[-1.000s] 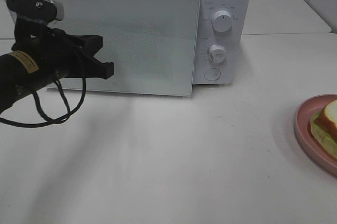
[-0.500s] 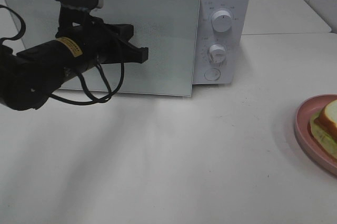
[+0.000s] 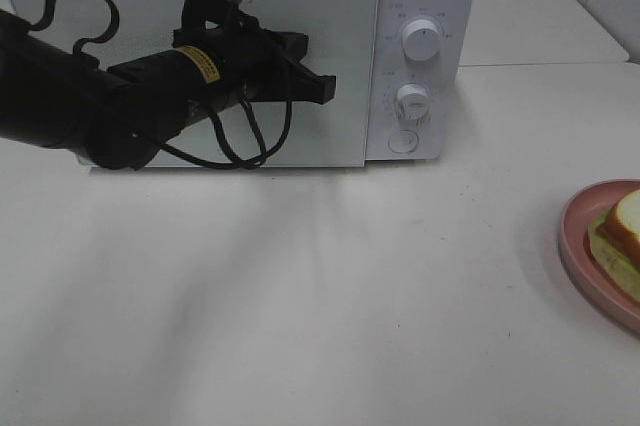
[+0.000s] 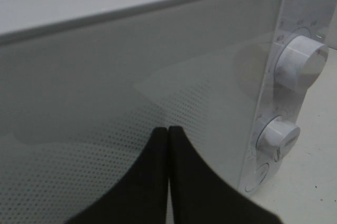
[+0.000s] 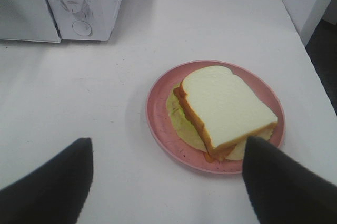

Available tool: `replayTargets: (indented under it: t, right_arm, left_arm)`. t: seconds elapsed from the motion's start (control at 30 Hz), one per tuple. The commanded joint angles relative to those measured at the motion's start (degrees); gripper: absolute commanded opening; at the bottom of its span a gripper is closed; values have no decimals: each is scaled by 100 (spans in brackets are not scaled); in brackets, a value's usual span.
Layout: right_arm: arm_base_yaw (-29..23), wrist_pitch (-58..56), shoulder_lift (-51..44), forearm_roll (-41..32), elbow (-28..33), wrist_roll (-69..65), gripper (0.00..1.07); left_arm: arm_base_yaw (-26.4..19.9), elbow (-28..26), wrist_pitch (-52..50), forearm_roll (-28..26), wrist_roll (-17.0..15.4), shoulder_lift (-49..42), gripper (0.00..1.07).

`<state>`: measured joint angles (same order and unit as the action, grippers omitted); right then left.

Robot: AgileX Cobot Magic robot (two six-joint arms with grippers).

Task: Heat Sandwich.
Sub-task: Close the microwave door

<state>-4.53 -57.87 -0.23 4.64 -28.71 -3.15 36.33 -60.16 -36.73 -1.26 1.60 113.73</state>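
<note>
The sandwich (image 5: 224,105), white bread with lettuce and reddish filling, lies on a round pink plate (image 5: 158,113). My right gripper (image 5: 168,148) hovers open just short of the plate, its dark fingers (image 5: 52,182) spread wider than the plate and holding nothing. In the exterior view the sandwich (image 3: 625,226) and plate (image 3: 580,246) show only at the right edge, and the right gripper is out of frame. My left gripper (image 3: 325,91) is shut and empty. Its tips (image 4: 168,132) rest against the microwave's glass door (image 3: 340,26), near the door's right edge.
The white microwave (image 3: 440,6) stands at the back of the white table (image 3: 350,296). Its panel carries two knobs (image 4: 303,61) (image 4: 279,135) and a round button (image 4: 258,174). The left arm and its cable (image 3: 240,146) cross in front of the door.
The left arm swept right across the microwave front, and the door went from slightly ajar to nearly flush with the body. The plate and sandwich did not move.
</note>
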Motion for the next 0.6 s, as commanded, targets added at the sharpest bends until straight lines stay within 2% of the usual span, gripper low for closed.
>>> replayTargets:
  t: [0.03,0.13,0.3,0.5,0.6]
  right_arm:
    - [40,92,-155,11,11,57,74]
    - [40,92,-155,11,11,57,74]
    - [40,92,-155,11,11,57,74]
    - [40,92,-155,11,11,57,74]
    - [40,92,-155,11,11,57,74]
  left_arm:
    - [-69,-309,-34,-309,-23,103,0]
    - [-69,-602,29,-315,-17,292,0]
    - [-69,-796,155,-327,-17,424,0]
    - [-40,-779,367,-218,-17,355,0]
    - [40,-556,476,-218,-17,103,0]
